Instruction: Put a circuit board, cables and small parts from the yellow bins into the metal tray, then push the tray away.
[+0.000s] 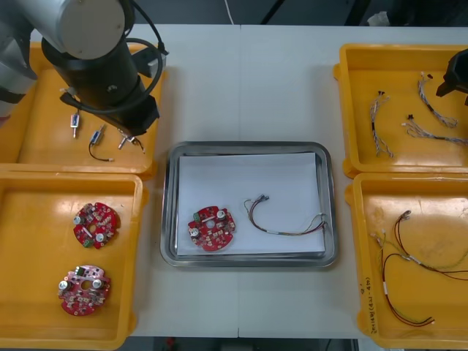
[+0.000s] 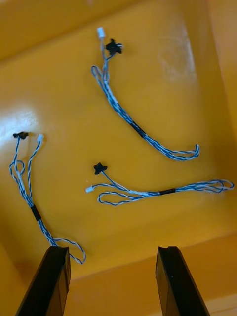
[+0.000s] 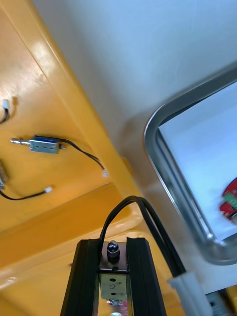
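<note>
Two round red circuit boards lie apart in the near left yellow bin (image 1: 29, 219), the farther board (image 1: 96, 224) and the nearer board (image 1: 84, 289). Behind it, in the far left yellow bin (image 1: 40, 150), we see loose small metal parts (image 1: 74, 123) with thin black leads, and the left arm (image 1: 99, 66) reaches over that bin's corner nearest the tray. From the left wrist we see the left gripper (image 3: 112, 243) clamped on one small metal part (image 3: 113, 251), whose black lead (image 3: 148, 217) loops out past the fingers, above the bin's rim. At the middle, the metal tray (image 1: 248, 147), white inside, holds a circuit board (image 1: 212, 228) toward its near left corner and a thin cable (image 1: 287, 219) to that board's right, not touching it. Farther right, the right gripper (image 1: 453, 77) hangs over the far right yellow bin (image 1: 352, 110). Its fingers (image 2: 54, 276) stand apart with nothing between them, above three twisted blue and white cables (image 2: 140, 131) lying separately on the bin's floor. Red and yellow cables (image 1: 413, 267) rest in the near right yellow bin (image 1: 365, 314).
</note>
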Tool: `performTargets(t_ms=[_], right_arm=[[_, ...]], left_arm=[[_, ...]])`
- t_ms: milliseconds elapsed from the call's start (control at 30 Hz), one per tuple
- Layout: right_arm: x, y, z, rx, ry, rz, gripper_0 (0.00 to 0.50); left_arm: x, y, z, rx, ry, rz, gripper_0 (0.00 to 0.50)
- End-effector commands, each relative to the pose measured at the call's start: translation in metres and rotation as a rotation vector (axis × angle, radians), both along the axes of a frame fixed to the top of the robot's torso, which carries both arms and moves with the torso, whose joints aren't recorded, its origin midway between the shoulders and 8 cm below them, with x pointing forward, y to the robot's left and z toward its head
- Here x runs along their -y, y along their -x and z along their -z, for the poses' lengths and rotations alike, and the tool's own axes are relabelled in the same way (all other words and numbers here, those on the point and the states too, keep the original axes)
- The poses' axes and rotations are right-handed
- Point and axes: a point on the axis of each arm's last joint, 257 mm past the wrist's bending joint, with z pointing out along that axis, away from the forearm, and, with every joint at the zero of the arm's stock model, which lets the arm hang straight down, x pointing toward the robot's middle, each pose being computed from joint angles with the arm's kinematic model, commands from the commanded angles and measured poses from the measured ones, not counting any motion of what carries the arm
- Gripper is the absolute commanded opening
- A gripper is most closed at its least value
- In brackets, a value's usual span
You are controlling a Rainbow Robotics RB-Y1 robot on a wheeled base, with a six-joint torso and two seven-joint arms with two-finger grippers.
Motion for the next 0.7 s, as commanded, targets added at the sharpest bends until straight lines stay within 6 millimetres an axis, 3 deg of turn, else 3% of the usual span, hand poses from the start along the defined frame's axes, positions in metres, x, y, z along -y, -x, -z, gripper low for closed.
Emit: performTargets(t_ms=[33,300,700], right_arm=[[0.0,-0.013,-0.033,0.072,-0.094,0.152,0.5],[0.004,-0.017,-0.011,0.04,-0.276,0.464,0.5],[0.01,-0.032,0.005,0.068,-0.424,0.728,0.5]], left_arm=[[0.038,0.005,0.015,0.009,0.045,0.007,0.001],[0.073,0.011,0.045,0.009,0.082,0.01,0.001],[0.104,0.02,0.089,-0.015,0.112,0.018,0.004]])
